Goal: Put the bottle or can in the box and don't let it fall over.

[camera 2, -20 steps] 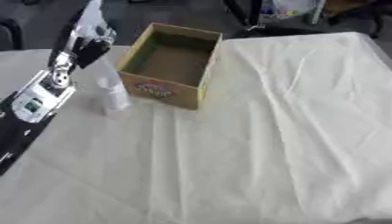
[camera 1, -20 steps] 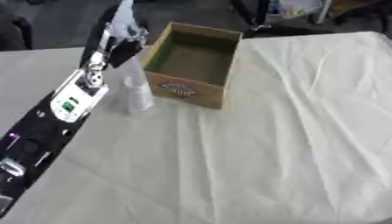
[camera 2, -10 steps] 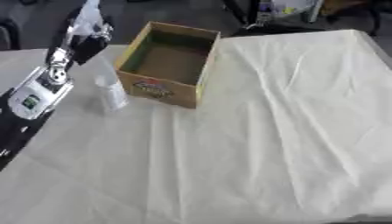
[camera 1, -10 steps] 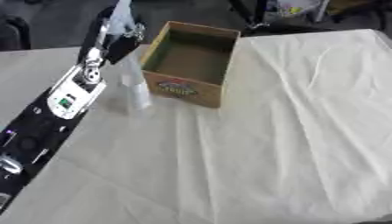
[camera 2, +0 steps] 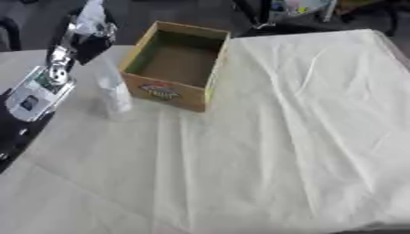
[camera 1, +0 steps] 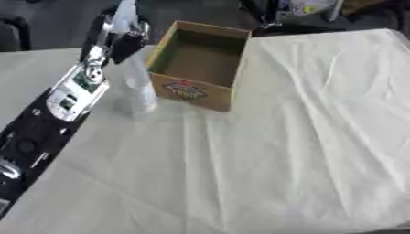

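Observation:
A clear plastic bottle (camera 1: 141,91) stands upright on the white cloth, just left of the box's front corner. The open cardboard box (camera 1: 234,69) has a printed label on its front wall, and its inside looks empty. My left arm runs up from the lower left corner. My left hand (camera 1: 118,40) is at the bottle's upper end. It is blurred, and I cannot tell whether it touches the bottle. My right hand shows in neither view.
The white cloth (camera 2: 304,137) covers the table, creased, with wide room right of and in front of the box. Dark chair legs and clutter (camera 1: 280,13) stand beyond the far edge.
Hardly anything differs. The bottle stands in the same spot beside the box, and my left hand has only edged slightly at its top.

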Robot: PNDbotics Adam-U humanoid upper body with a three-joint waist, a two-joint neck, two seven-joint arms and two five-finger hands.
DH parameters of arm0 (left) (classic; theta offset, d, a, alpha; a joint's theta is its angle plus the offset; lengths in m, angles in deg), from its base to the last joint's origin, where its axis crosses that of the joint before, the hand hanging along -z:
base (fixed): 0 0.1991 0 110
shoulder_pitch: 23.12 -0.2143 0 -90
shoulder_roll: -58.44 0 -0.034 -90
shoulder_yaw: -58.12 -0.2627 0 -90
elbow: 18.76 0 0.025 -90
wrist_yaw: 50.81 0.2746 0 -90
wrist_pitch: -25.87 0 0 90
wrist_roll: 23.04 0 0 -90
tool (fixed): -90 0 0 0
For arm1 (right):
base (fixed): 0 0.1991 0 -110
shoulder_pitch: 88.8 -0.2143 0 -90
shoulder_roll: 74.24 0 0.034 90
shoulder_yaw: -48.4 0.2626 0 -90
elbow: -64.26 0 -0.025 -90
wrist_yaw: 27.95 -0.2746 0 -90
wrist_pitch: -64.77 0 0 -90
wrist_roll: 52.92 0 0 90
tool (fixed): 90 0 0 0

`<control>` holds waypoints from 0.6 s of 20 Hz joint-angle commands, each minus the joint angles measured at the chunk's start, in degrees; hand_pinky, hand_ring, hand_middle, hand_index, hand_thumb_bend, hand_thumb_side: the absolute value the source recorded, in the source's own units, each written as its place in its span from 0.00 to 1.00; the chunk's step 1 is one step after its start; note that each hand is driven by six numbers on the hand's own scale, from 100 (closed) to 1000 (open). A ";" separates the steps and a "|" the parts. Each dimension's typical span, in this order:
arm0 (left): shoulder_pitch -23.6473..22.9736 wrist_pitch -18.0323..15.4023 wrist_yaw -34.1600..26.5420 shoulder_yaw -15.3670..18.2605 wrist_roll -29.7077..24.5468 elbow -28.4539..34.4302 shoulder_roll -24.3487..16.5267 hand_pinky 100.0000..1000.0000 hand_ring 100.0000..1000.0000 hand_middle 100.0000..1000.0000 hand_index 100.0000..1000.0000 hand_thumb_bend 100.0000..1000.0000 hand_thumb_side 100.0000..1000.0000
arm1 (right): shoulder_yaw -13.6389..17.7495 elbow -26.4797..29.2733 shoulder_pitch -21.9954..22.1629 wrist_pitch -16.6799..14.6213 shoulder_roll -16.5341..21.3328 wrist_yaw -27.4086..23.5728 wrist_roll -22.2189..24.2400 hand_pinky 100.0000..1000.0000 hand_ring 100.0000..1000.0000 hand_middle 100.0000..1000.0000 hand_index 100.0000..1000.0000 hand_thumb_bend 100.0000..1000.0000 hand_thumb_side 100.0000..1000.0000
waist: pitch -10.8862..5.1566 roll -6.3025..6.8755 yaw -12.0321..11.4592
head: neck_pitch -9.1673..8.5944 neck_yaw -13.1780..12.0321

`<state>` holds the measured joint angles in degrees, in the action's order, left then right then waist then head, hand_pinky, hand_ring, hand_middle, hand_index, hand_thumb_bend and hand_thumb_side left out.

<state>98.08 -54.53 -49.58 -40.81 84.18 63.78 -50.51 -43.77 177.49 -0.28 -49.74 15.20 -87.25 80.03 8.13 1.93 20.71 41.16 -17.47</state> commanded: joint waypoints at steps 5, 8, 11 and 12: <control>1.16 -0.88 -2.85 1.08 -0.34 1.44 -2.55 0.90 1.00 0.49 0.57 0.00 0.34 | 0.47 1.36 -0.52 -7.52 1.35 -0.47 7.56 0.48 0.82 0.85 0.77 0.00 0.41 | -0.75 -0.15 -0.02 | 0.03 0.17; 1.18 -1.08 -4.03 1.24 -0.25 1.59 -2.62 0.89 1.00 0.42 0.51 0.00 0.33 | 0.47 1.36 -0.53 -7.44 1.36 -0.47 7.55 0.48 0.82 0.85 0.77 0.00 0.41 | -0.76 -0.13 0.00 | 0.06 0.22; 1.23 -1.32 -5.20 1.40 0.02 1.91 -2.75 0.88 1.00 0.35 0.46 0.00 0.32 | 0.46 1.36 -0.57 -7.39 1.40 -0.53 7.55 0.49 0.82 0.85 0.77 0.00 0.41 | -0.78 -0.10 0.02 | 0.08 0.24; 1.22 -1.45 -5.60 1.45 0.06 2.11 -2.80 0.88 1.00 0.35 0.46 0.00 0.32 | 0.46 1.36 -0.57 -7.36 1.41 -0.54 7.56 0.49 0.81 0.85 0.77 0.00 0.41 | -0.79 -0.10 0.03 | 0.10 0.27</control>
<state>98.22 -55.61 -54.63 -40.29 84.12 64.73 -51.00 -43.77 177.49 -0.29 -49.65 15.22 -87.33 80.12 8.12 1.95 20.71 41.18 -17.42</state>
